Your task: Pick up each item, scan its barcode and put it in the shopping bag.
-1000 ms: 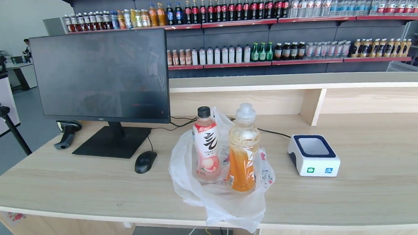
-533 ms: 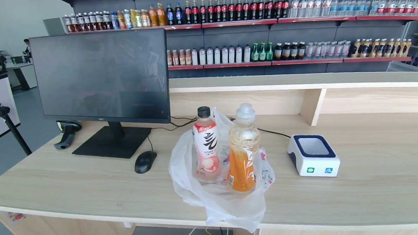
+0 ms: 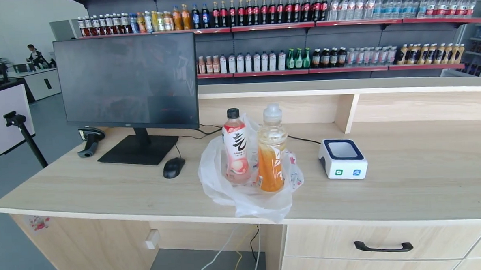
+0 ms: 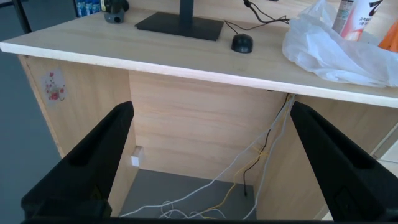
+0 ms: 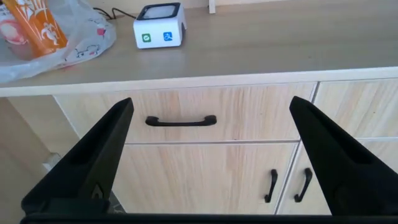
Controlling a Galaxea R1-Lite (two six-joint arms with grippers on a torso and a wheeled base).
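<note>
A pink-labelled bottle (image 3: pixel 236 151) with a black cap and an orange drink bottle (image 3: pixel 270 154) stand upright inside a thin white shopping bag (image 3: pixel 243 199) at the counter's middle. To their right sits the white barcode scanner (image 3: pixel 342 159), apart from the bag. My left gripper (image 4: pixel 208 186) is open and empty, held low in front of the counter's open underside, below the bag (image 4: pixel 329 50). Open and empty as well, my right gripper (image 5: pixel 208 180) faces the drawer front, below the scanner (image 5: pixel 160 26) and the orange bottle (image 5: pixel 34 25).
A dark monitor (image 3: pixel 128 83) on its stand, a black mouse (image 3: pixel 173 167) and a handheld scanner (image 3: pixel 88 143) occupy the counter's left. A raised wooden ledge (image 3: pixel 344 90) runs behind. Drawers with black handles (image 5: pixel 180 121) sit under the right side; cables (image 4: pixel 261 155) hang under the middle.
The whole head picture has shifted: the camera has pulled back, so the counter front and a drawer now show. The bottles, bag and scanner have kept their places on the counter.
</note>
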